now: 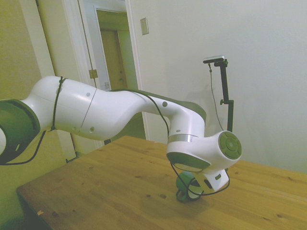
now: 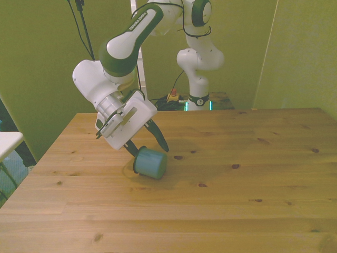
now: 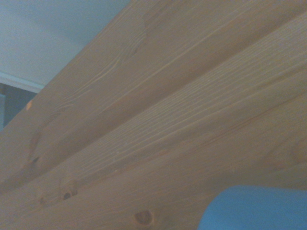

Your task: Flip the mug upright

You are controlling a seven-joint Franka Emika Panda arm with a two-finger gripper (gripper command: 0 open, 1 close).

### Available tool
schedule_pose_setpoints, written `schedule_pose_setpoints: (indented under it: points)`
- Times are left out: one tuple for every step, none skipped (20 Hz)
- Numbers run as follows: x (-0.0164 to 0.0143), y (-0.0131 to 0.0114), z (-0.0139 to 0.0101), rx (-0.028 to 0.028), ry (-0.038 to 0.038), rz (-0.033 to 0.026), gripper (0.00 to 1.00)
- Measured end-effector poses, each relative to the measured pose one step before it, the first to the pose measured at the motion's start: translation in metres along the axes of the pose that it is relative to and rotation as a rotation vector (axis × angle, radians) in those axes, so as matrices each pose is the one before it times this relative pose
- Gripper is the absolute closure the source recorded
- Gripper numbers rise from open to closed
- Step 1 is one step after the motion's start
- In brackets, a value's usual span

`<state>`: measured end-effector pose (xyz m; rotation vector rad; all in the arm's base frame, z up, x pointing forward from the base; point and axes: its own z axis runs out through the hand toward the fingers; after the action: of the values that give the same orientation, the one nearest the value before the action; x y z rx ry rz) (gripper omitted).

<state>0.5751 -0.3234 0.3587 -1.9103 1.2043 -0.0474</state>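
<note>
Front view: the wooden table (image 2: 237, 200) is seen to fill the lower frame, and the white arm (image 2: 121, 50) is brought down over it from about 11 o'clock of the table's middle. The gripper (image 2: 146, 143) is tilted steeply, its dark fingers (image 2: 159, 138) spread apart around the near end of the mug (image 2: 150, 162); whether the pads press on it cannot be told. The mug is lying on its side on the table, at about 9 o'clock from the table's middle, with its closed teal base turned to the right. In the side view the mug (image 1: 188, 186) is half hidden under the wrist, a pale patch on it perhaps being its interior. In the wrist view only a blurred blue edge of the mug (image 3: 254, 211) is caught.

The step in hand is judged to be the grasp, with the flip not yet done. Next, the fingers would need to be closed firmly on the wall or rim, then the wrist rotated so that the opening is brought upward.
</note>
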Motion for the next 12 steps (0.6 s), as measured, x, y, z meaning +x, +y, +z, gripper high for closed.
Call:
schedule_pose_setpoints:
  points:
    - [0.00297,0.00117,0.00178,0.01105,-0.01824,0.00199,0.0]
    - [0.00258,0.00127,0.00251,0.01042,-0.01616,0.00203,0.0]
    - [0.00186,0.00039,0.00253,0.01041,-0.01477,-0.00091,0.0]
    - [0.00115,0.00019,0.00278,0.00796,-0.01363,-0.00084,0.0]
    - [0.00003,0.00029,0.00304,0.00672,-0.01473,-0.00076,0.0]
    - [-0.00013,0.00031,0.00258,0.00625,-0.0113,0.00059,0.0]
    - [-0.00069,0.00039,0.00205,0.00373,-0.01254,-0.00032,0.0]
    - [-0.00042,0.00039,0.00198,0.00567,-0.01123,0.00026,0.0]
    - [-0.00041,0.00055,0.00201,0.00465,-0.01148,-0.00121,0.0]
    - [-0.00008,0.0005,0.00194,0.00119,-0.00675,-0.00195,0.0]
    - [-0.00025,0.00015,0.00203,0.00034,-0.006,-0.00243,0.0]
    - [-0.00049,-0.00047,0.00174,0.00123,-0.00455,-0.00157,0.0]
